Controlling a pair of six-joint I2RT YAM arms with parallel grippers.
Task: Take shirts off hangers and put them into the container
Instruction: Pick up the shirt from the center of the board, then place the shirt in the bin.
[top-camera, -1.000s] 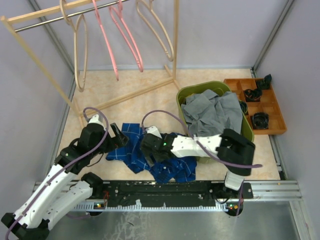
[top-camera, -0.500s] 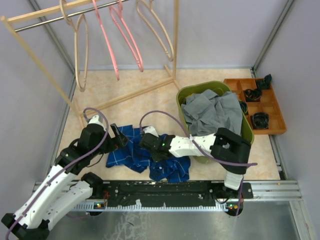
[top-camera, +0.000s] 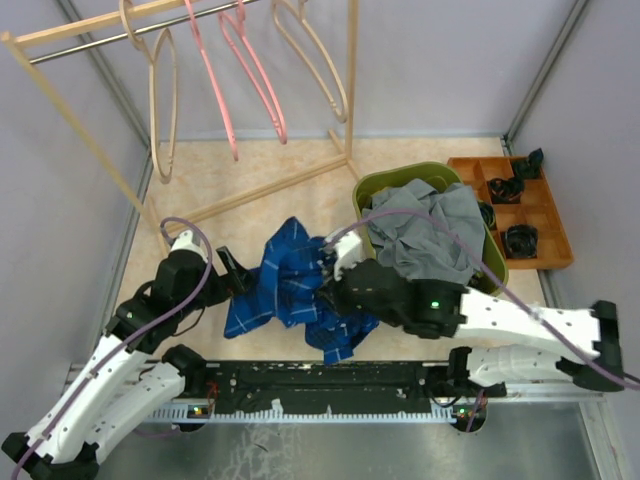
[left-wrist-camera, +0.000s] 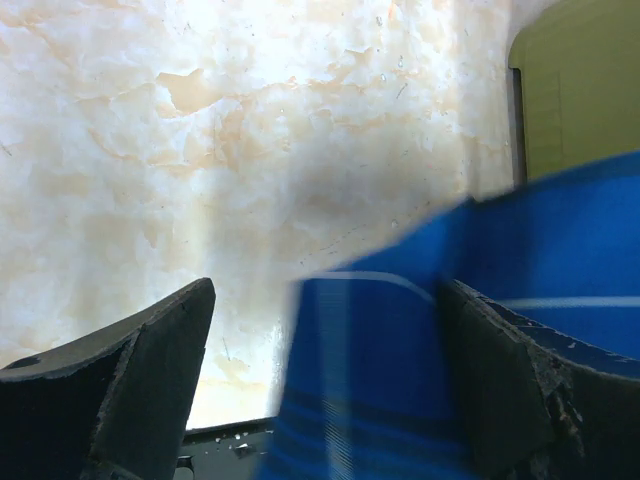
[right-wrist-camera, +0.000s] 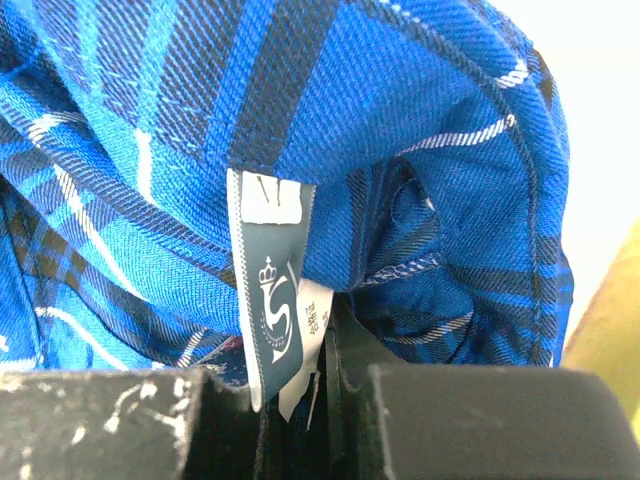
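Shirts in sight: two. One blue checked shirt (top-camera: 285, 290), one grey shirt (top-camera: 425, 235); any beneath grey hidden.
Hangers: four — two pink hangers (top-camera: 212, 85), two pale wood hangers (top-camera: 160, 100).
Rack (top-camera: 80, 130): one.
Container (top-camera: 385, 183): one.
Orange tray (top-camera: 555, 215): one — black bits inside, count unclear.
Claws: two, left claw (left-wrist-camera: 325, 380), right claw (right-wrist-camera: 325, 375).

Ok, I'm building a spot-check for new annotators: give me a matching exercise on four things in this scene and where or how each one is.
Things:
1. blue checked cloth shirt
2. grey cloth shirt
3. thin pink hangers
4. left gripper

States:
A. hanging on the wooden rack
B. heaped in the olive-green plastic basin
C. pinched by the right gripper
D. jaws wide open

Pairs: 1-C, 2-B, 3-A, 4-D.
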